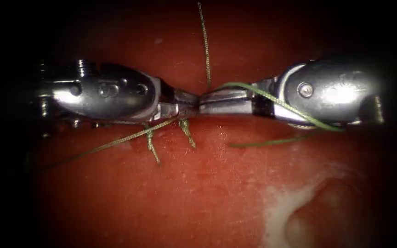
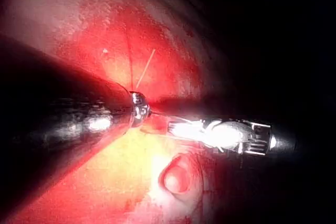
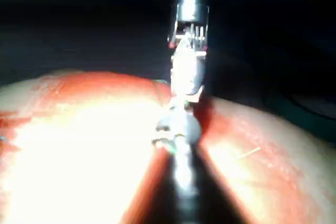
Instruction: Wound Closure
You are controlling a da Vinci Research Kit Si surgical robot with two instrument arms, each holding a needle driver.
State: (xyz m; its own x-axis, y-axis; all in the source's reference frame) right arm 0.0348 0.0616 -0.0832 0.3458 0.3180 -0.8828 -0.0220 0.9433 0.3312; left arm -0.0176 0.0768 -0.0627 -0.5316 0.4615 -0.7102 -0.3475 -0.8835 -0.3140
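On the left, the left claw (image 1: 187,104) reaches in level above the tissue (image 1: 207,193), its tip meeting the right claw (image 1: 212,102) nose to nose at the centre. Whether the left claw's jaws are parted or closed, I cannot tell. Green thread (image 1: 111,144) trails away to the left below it, and two short cut ends (image 1: 152,149) stick out of the tissue just under the meeting point. One strand rises to the far side from where the tips meet. The right claw looks closed, thread draped over its wrist. What it grips, I cannot tell.
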